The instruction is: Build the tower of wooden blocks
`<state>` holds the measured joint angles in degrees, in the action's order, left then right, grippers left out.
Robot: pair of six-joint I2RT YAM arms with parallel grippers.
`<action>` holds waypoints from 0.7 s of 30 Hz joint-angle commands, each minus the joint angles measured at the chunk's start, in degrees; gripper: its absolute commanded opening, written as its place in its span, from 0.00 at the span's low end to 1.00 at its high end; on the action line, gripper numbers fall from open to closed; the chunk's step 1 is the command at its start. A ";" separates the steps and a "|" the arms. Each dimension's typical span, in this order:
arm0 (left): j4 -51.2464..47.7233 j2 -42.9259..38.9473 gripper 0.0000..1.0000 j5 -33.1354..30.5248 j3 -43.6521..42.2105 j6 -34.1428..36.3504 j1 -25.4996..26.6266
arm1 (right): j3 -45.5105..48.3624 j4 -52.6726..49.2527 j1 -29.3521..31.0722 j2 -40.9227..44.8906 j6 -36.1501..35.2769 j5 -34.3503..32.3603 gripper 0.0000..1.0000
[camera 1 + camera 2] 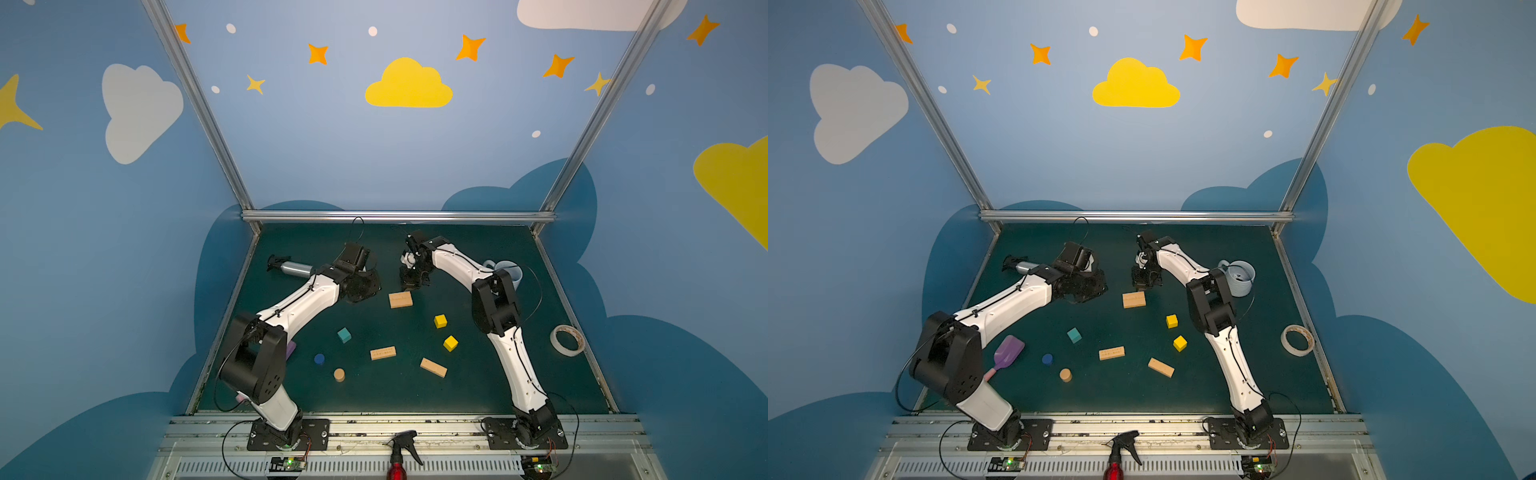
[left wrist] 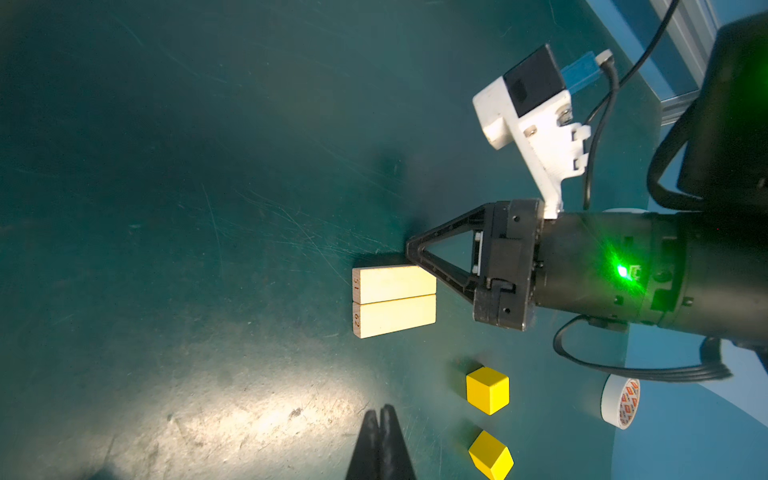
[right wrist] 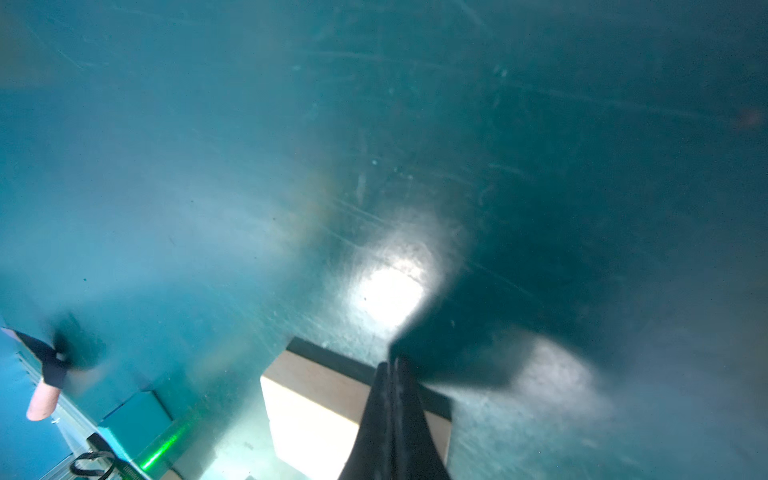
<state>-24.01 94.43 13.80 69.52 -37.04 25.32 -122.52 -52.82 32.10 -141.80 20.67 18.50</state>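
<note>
Jaws of the left gripper (image 2: 380, 419) are pressing together, empty, left of the plank pair (image 1: 400, 299). Planks are lying side by side, touching, likely as the tower base. The right gripper (image 2: 411, 251), likewise pressed together, is tipping against the pair's back edge, probably squaring it. Other blocks (image 1: 382, 353) are waiting in front of the pair.

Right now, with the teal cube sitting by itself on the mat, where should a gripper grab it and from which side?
Come from straight above and close on two opposite side faces of the teal cube. It sits flat on the green mat with open space all round, but turned askew to the mat's edges, so the wrist should probably rotate to match; corner-to-corner would likely slip.
</note>
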 commanded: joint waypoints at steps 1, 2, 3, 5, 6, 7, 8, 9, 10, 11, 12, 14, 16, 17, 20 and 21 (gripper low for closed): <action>0.37 0.64 0.05 -0.04 0.84 -0.18 0.26 | 1.40 -2.72 0.25 1.23 -0.16 -1.98 0.00; 0.25 0.56 0.05 -0.24 0.81 -0.17 0.34 | 1.49 -2.88 0.36 1.34 -0.06 -2.19 0.00; 0.20 0.38 0.05 -0.28 0.80 -0.10 0.34 | 1.72 -2.90 0.47 1.56 0.07 -2.39 0.00; 0.11 0.32 0.05 -0.46 0.80 -0.06 0.34 | 2.15 -2.70 0.52 1.94 -0.03 -2.62 0.00; 0.13 0.24 0.05 -0.44 0.80 -0.06 0.40 | 2.28 -2.68 0.59 2.09 0.01 -2.77 0.00; 0.18 0.23 0.05 -0.49 0.80 -0.05 0.41 | 2.37 -2.80 0.60 2.28 0.08 -2.84 0.00; 0.14 0.26 0.05 -0.44 0.88 -0.04 0.51 | 2.67 -2.81 0.62 2.40 0.16 -2.86 0.00; 0.09 0.29 0.05 -0.49 0.88 0.02 0.52 | 2.79 -2.81 0.60 2.57 0.14 -2.94 0.00; 0.10 0.23 0.05 -0.54 0.88 0.00 0.58 | 2.95 -2.82 0.64 2.73 0.16 -2.95 0.00; 0.08 0.26 0.05 -0.57 0.88 0.00 0.52 | 3.06 -2.68 0.74 2.90 0.26 -2.98 0.00; 0.04 0.15 0.04 -0.55 0.88 0.02 0.55 | 3.28 -2.53 0.77 3.01 0.17 -3.03 0.00; 0.10 0.15 0.04 -0.69 0.88 -0.04 0.63 | 3.36 -2.37 0.84 3.04 0.24 -3.11 0.00; 0.03 0.01 0.05 -0.71 0.88 0.00 0.69 | 3.08 -2.44 0.76 2.93 0.25 -3.36 0.00; -0.05 -0.03 0.05 -0.77 0.88 -0.01 0.70 | 2.81 -2.40 0.70 2.80 0.23 -3.47 0.00; -0.14 -0.26 0.05 -0.76 0.88 0.12 0.70 | 1.46 -2.97 0.53 2.41 0.14 -3.89 0.00; -0.15 -0.29 0.05 -0.72 0.88 0.20 0.82 | 0.86 -3.27 0.47 2.25 0.08 -4.15 0.00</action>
<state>-23.81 94.59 13.61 69.52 -37.12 25.91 -120.66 -53.17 32.51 -140.35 20.73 16.32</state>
